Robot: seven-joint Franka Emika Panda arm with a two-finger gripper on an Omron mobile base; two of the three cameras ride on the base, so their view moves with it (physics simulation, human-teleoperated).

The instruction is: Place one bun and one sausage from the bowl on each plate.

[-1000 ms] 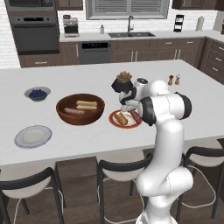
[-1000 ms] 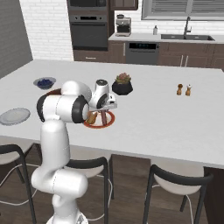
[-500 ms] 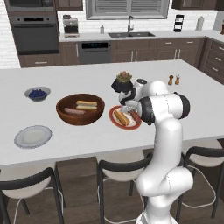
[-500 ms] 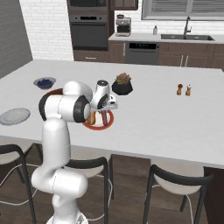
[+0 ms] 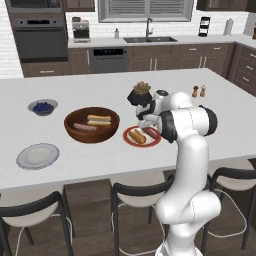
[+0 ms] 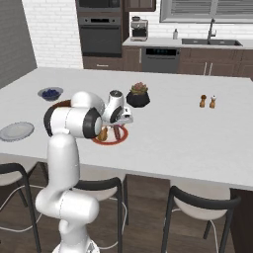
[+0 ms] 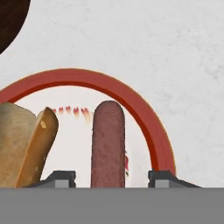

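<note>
My gripper (image 7: 108, 178) hangs spread over the red-rimmed plate (image 7: 153, 127), fingertips clear of the sausage (image 7: 107, 144) lying on it beside the bun (image 7: 26, 144), right of the wooden bowl (image 5: 91, 124).

Red-rimmed white plate (image 7: 148, 118) with small red marks, reddish-brown sausage (image 7: 107, 144), golden-tan bun (image 7: 24, 146), dark-brown wooden bowl (image 5: 91, 123), pale grey plate (image 5: 37, 155).

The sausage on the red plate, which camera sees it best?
The hand view: the sausage lies large between the open fingertips. The left base view shows it small beside the arm; the right base view barely shows it.
</note>
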